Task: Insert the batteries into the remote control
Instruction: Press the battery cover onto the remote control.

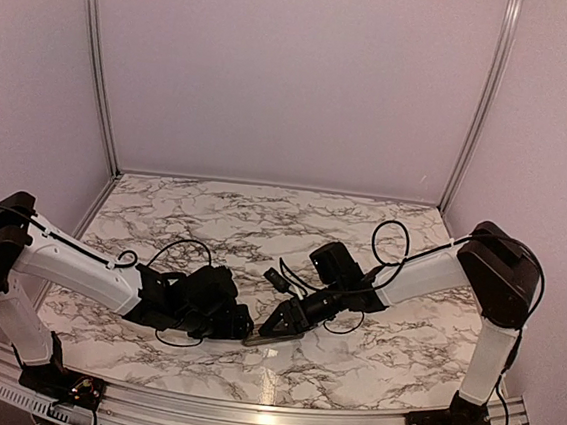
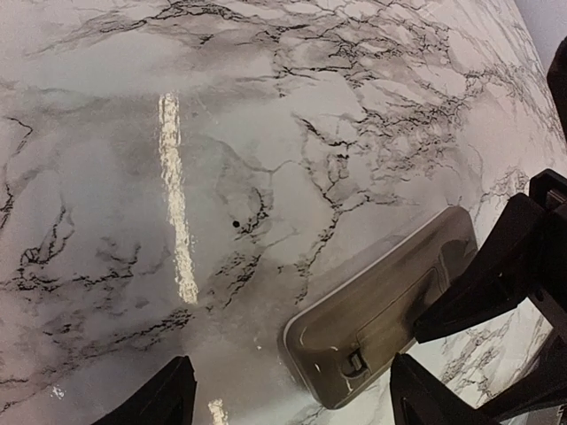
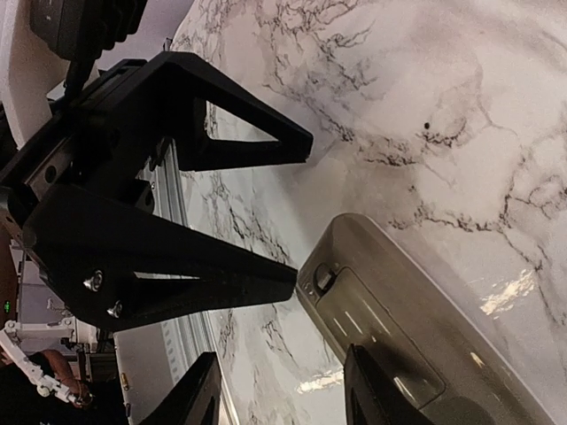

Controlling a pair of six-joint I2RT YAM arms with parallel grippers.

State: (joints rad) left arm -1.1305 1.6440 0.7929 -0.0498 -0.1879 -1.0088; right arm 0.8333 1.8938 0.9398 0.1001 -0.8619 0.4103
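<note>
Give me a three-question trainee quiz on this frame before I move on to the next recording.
1. True or false: the remote control lies on the table with its buttons facing up.
2. The left gripper is: A) open, B) shut on the remote control, C) shut on a battery.
3. What pattern covers the table?

Key: 1 false, its tan-grey back faces up; 2 A; 3 marble veining.

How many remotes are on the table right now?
1. The remote lies back up on the table near its front edge, left claw at one end, right claw over the middle. Another could be hidden.
</note>
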